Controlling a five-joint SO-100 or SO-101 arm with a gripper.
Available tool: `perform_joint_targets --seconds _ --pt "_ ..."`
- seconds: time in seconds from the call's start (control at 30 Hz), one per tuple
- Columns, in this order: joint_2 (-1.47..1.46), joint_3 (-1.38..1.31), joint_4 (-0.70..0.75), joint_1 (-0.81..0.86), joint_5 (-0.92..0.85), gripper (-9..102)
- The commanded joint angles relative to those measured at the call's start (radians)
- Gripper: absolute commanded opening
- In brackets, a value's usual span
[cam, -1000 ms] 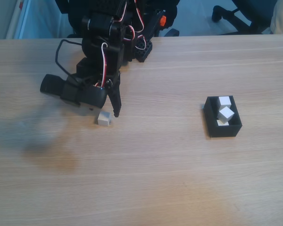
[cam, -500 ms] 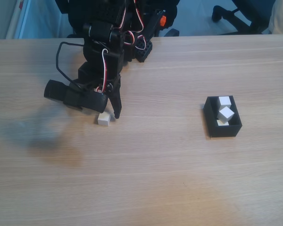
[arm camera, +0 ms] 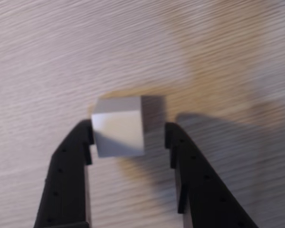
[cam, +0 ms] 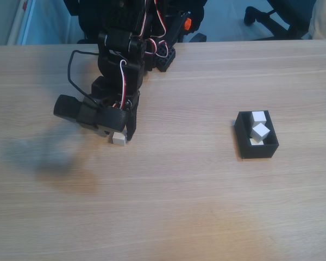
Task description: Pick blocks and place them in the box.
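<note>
One white block (cam: 118, 140) lies on the wooden table, left of centre in the fixed view. My gripper (cam: 120, 136) is down over it, with its black fingers on either side of the block and a gap still at the right finger. In the wrist view the block (arm camera: 118, 128) sits between the fingertips (arm camera: 85, 137) of my gripper (arm camera: 128, 130), still resting on the table. The black box (cam: 258, 151) stands at the right. It holds three white blocks: one (cam: 258, 116) at the far end, one (cam: 259, 131) tilted in the middle, and one (cam: 254, 141) low at the near end.
The arm's base and cables (cam: 152, 38) stand at the table's back edge. A dark chair base (cam: 271, 16) is behind the table at the top right. Bare wood lies between the gripper and the box.
The gripper has come down and closed in around the block. Its right finger has swung in from an open stance toward the block's side.
</note>
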Motion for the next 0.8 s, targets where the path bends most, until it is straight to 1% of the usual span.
perform_joint_targets --seconds 0.0,0.17,0.33,0.47,0.6,0.77 --pt "0.002 -0.003 -0.011 -0.006 -0.002 9" --pt "0.002 0.006 -0.006 -0.018 -0.002 1" --pt "0.023 0.014 0.008 -0.031 0.000 0" --pt "0.103 0.009 0.028 -0.074 0.011 0" --pt "0.215 -0.003 0.044 -0.183 0.041 0" --pt "0.334 -0.040 0.091 -0.413 0.092 0"
